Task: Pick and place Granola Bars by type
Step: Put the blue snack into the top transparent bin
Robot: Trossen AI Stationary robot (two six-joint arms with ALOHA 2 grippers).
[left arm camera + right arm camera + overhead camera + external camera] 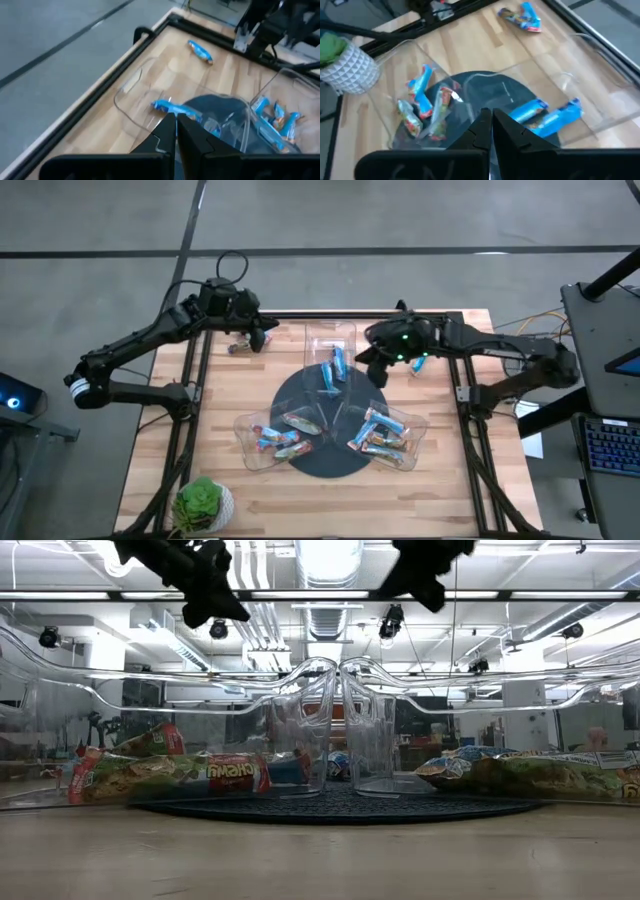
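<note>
Granola bars in blue and tan wrappers lie in three clear trays on a dark round mat (320,465). The far tray (332,340) holds two blue bars (545,115). The near left tray (250,442) and the near right tray (412,442) hold mixed bars. One loose bar (238,347) lies on the table at the far left, and a blue one (418,365) at the far right. My left gripper (268,338) is shut and empty beside the far-left bar, raised above the table. My right gripper (372,365) hangs shut and empty over the far tray's right side.
A small potted plant (203,505) stands at the near left corner. Black frame rails (195,380) run along the table's left and right sides. Bare wood lies along the near edge and between the trays and the rails.
</note>
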